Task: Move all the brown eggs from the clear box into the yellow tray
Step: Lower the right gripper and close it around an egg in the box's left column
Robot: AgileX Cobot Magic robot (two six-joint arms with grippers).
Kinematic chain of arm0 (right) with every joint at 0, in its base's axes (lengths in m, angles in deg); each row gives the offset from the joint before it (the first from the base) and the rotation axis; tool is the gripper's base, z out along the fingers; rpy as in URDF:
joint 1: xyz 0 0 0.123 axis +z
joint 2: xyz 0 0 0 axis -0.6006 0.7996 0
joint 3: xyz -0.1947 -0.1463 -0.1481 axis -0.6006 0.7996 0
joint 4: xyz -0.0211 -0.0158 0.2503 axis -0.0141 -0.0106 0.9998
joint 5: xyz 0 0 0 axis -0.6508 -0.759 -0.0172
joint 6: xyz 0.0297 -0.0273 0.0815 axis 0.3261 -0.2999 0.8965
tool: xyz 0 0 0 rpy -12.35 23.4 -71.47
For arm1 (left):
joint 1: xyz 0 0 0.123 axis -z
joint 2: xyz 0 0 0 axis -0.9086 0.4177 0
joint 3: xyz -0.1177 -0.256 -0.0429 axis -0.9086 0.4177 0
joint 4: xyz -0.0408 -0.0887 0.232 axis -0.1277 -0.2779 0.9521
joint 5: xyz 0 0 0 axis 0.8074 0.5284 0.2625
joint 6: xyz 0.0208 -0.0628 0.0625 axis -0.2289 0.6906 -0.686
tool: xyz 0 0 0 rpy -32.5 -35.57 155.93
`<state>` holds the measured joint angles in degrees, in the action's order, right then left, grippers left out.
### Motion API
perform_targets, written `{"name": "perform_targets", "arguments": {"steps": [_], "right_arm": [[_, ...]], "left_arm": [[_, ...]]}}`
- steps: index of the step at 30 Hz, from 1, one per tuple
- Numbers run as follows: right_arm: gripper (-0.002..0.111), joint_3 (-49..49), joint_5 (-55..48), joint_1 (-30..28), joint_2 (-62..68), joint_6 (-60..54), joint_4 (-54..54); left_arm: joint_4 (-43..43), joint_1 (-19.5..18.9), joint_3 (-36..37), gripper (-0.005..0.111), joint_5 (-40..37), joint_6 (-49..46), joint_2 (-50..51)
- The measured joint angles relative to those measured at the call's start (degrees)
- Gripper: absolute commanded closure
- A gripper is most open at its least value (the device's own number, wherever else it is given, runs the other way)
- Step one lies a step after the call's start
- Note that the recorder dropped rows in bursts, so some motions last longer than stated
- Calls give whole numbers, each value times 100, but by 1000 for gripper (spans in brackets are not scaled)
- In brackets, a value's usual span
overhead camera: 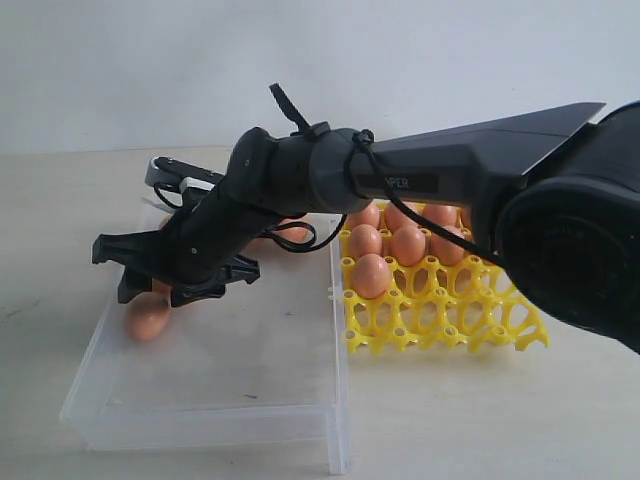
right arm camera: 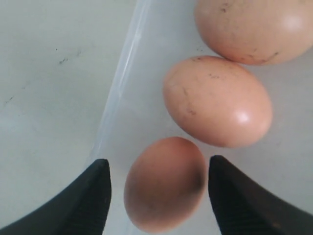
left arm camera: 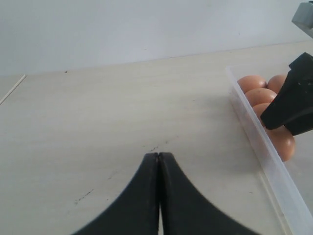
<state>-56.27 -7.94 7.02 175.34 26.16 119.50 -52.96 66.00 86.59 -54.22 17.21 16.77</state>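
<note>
**Ana:** What was furthest left?

**Ben:** The left gripper [left arm camera: 158,155], pressed shut on nothing, over bare table [left arm camera: 88,112] just outside the clear box [overhead camera: 200,405].

**Ana:** And inside the box?

**Ben:** A few brown eggs [left arm camera: 259,93] lay bunched against its left wall. The right gripper [right arm camera: 157,162] hung over them, across the middle from its own side. Its jaws were part open, with one finger [right arm camera: 93,196] on each side of the nearest egg [right arm camera: 164,186]. As far as I could tell it touched neither side, and it held nothing.

**Ana:** How would that egg handle?

**Ben:** Light, I'd judge, with a stiff but brittle shell, and smooth and round enough to squirt out of a hard pinch. I'd take it across the widest part of its belly, pads square on either side, and close gently. The box wall stood just beside one finger, so there was little room there.

**Ana:** And to the right?

**Ben:** The yellow tray [overhead camera: 450,325] sat just beside the box's right wall, with several eggs [overhead camera: 371,275] seated in its far cups. The near cups were empty, so the job looked partly done.
</note>
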Motion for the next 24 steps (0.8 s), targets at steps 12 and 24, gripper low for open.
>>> {"name": "perform_targets", "arguments": {"steps": [12,24], "right_arm": [[51,-3,149,0,175,14,94],[108,-15,206,0,185,-118,122]], "left_arm": [[0,0,0,107,0,0,0],[0,0,0,107,0,0,0]]}}
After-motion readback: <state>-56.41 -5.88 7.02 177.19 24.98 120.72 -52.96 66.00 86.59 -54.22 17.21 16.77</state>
